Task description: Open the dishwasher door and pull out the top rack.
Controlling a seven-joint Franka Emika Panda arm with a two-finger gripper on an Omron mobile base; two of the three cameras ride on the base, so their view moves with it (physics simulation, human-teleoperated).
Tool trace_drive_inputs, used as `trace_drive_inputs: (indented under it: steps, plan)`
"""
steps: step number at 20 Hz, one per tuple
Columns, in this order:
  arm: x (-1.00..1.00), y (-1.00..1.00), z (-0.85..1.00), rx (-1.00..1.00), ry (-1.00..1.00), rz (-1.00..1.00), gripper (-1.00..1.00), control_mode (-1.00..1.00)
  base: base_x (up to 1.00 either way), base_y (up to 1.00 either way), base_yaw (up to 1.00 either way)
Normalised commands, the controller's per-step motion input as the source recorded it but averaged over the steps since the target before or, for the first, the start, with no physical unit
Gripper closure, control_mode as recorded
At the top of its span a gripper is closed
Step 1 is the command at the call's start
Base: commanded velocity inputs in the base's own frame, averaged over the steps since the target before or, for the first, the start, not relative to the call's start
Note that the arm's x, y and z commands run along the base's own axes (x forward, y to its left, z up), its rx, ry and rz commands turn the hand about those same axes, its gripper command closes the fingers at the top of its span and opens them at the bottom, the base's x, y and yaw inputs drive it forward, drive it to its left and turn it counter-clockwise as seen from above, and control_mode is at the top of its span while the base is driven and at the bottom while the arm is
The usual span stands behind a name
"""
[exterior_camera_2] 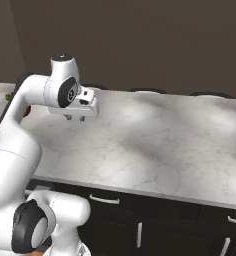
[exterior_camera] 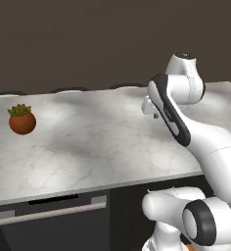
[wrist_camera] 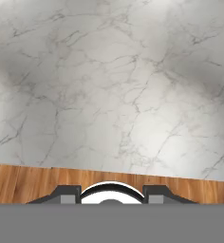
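Note:
The dishwasher door (exterior_camera: 54, 223) is a black panel under the counter's front edge at the lower left, closed, with its long silver bar handle (exterior_camera: 53, 212) below a grey top strip. The top rack is hidden behind it. My gripper (exterior_camera_2: 75, 118) hangs well above the marble counter (exterior_camera_2: 155, 145), pointing down, far above the door. Its short fingers (exterior_camera_2: 68, 118) stand a little apart with nothing between them. In the left base view the gripper (exterior_camera: 152, 113) is partly behind my forearm. The hand view shows the gripper (wrist_camera: 111, 192) over bare marble.
A small plant in a round brown pot (exterior_camera: 22, 119) stands on the counter at the far left. Black cabinet doors with short silver handles (exterior_camera_2: 104, 200) run under the counter to the right. A strip of wooden floor (wrist_camera: 19, 182) lies past the counter edge.

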Motion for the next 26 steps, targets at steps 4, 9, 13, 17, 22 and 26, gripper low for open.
trace_drive_inputs:
  steps: [4,9,13,17,22,26]
  plan:
    - [0.00,0.00,0.00,0.00,0.00,0.00,-1.00,1.00,0.00,0.00,0.00]
    - [0.00,0.00,0.00,0.00,0.00,0.00,-1.00,1.00,-0.18,-0.01,0.13]
    - [0.00,0.00,0.00,0.00,0.00,0.00,-1.00,1.00,-0.24,-0.04,0.37]
    - [0.00,0.00,0.00,0.00,0.00,0.00,-1.00,1.00,-0.19,-0.08,0.38]
    - [0.00,0.00,0.00,0.00,0.00,0.00,-1.00,1.00,-0.20,-0.10,0.36]
    - [0.00,0.00,0.00,0.00,0.00,0.00,-1.00,1.00,-0.17,-0.11,0.33]
